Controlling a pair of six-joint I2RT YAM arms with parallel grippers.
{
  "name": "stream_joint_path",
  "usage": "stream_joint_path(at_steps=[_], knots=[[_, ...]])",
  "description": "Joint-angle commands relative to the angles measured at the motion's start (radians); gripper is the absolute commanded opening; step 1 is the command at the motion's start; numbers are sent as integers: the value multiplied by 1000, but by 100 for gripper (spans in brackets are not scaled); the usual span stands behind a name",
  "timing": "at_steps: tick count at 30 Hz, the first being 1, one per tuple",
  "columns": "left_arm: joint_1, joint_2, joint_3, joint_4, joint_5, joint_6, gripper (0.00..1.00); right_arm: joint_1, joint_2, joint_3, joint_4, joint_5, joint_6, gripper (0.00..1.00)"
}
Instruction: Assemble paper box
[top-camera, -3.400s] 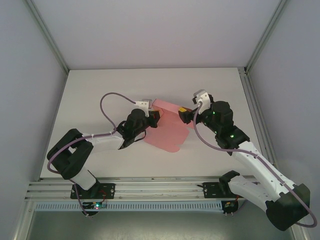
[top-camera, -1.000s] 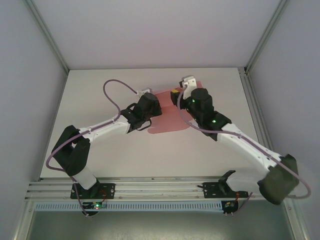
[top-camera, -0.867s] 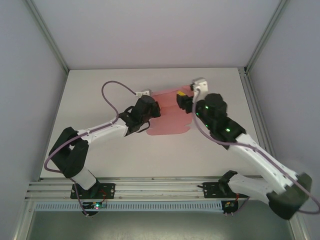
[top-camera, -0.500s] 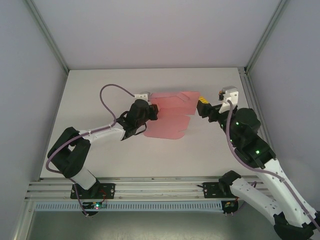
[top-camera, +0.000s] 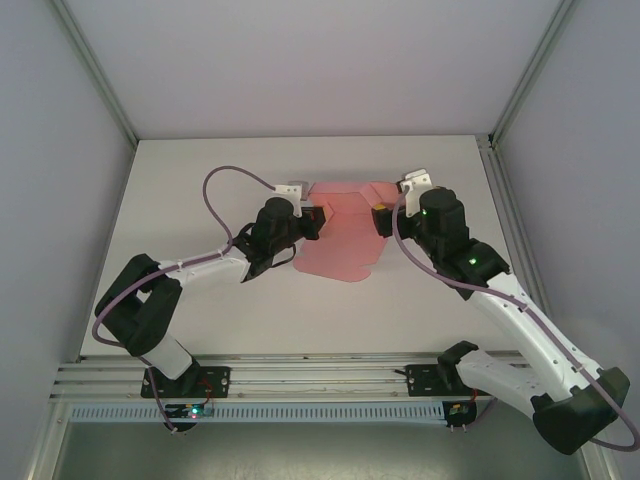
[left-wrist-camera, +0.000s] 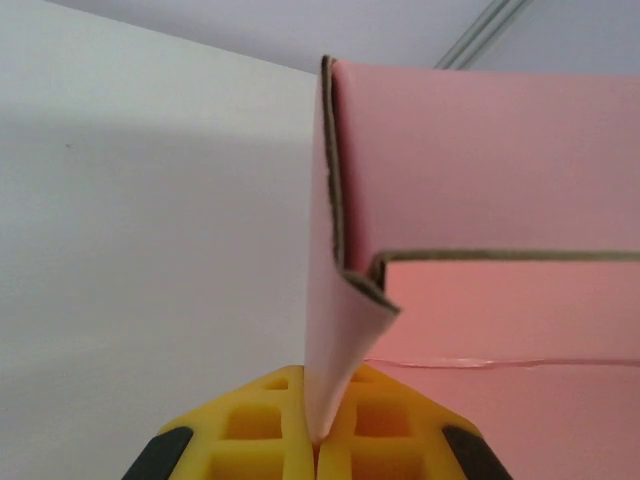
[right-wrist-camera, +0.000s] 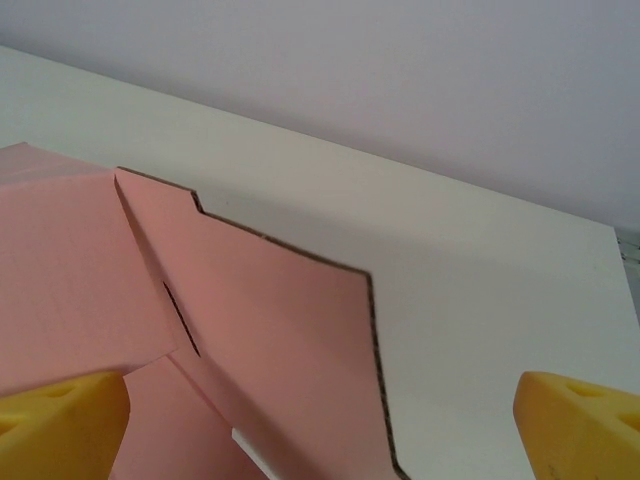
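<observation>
- Box (top-camera: 335, 250): one piece of thin pink card, not closed up. Its flaps are spread on the white table (top-camera: 200, 180), toward the far middle.
- Cut edges of the card look brown. In the right wrist view one flap has a stepped corner and a short slit.
- In the left wrist view one flap, seen edge-on, is folded at a crease away from the larger panel.
- Left fingers (left-wrist-camera: 250, 430): two, yellow, pressed together on the end of that folded flap, at the left side of the box.
- Right fingers (right-wrist-camera: 60, 415): two, yellow, wide apart over a flap at the right side; whether they touch it I cannot tell.
- Arms: two.
</observation>
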Motion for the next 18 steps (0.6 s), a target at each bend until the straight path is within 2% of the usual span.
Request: stream_joint_path(at_steps=[1,6,13,18], knots=[[4,7,1,112,98,42,0,-13,-10,-26,70,-60,-27,98],[-2,33,16,158,173,38,0,-13,-4,-107,234,-114,18,98],[-23,47,25,177,189,29,0,-2,-23,-263,532,35,129,98],[-35,56,28,199,185,15,0,33,-25,-287,575,71,122,98]])
